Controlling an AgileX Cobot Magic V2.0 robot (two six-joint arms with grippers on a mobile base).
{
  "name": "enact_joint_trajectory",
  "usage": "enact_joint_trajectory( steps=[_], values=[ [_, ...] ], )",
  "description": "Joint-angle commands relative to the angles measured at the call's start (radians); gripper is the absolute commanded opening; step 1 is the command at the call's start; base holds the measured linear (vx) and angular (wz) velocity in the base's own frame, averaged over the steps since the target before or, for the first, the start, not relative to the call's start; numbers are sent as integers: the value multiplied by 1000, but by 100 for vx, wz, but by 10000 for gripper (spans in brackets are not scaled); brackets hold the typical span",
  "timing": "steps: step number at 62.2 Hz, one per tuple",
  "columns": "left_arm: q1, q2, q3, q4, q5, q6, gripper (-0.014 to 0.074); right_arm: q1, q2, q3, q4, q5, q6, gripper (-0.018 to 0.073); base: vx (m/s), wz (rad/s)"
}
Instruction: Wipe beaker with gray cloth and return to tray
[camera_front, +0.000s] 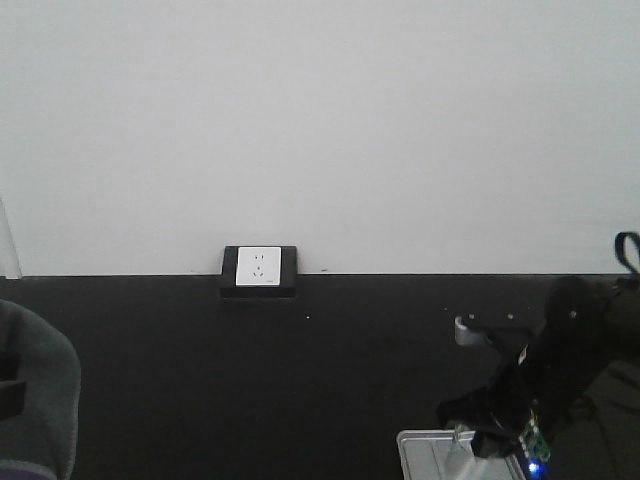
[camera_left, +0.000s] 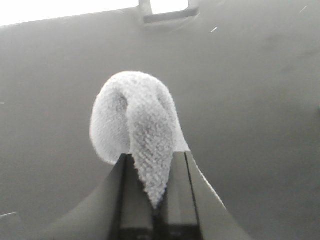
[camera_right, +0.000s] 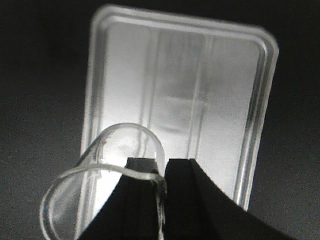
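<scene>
Glass beaker (camera_right: 102, 172) hangs pinched at its rim in the right tool (camera_right: 163, 169); the tray (camera_right: 200, 85) lies at 12 o'clock, long axis 12-to-6; the left tool (camera_left: 155, 161) grips the gray cloth (camera_left: 132, 112), well apart.

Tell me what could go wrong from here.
The right gripper pinches the beaker only by its thin wall at the rim; it could slip, swivel or crack above the tray. The left gripper holds the gray cloth by a narrow fold, which might pull free.
</scene>
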Motion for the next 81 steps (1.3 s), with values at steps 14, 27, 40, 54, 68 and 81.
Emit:
enact_joint_trajectory(
  steps=[14, 27, 40, 54, 68, 81],
  values=[
    [-121, 172, -216, -383, -95, 246, 0, 322, -232, -36, 147, -172, -4, -11, 0, 0],
    [-180, 250, -271, -565, 59, 372, 0, 504, -188, -36, 142, -282, 96, -11, 0, 0],
    [-181, 249, -271, -559, 359, 372, 0, 437, -177, -43, 122, -385, 207, -11, 0, 0],
    [-182, 249, -271, -563, 426, 371, 0, 373, -180, -101, 157, -391, 213, -11, 0, 0],
    [-182, 249, -271, -565, -150, 349, 0, 439, -180, -105, 194, -285, 151, -11, 0, 0],
    [-181, 249, -271, -563, -325, 316, 0, 474, -180, -105, 194, -280, 156, -11, 0, 0]
  ],
)
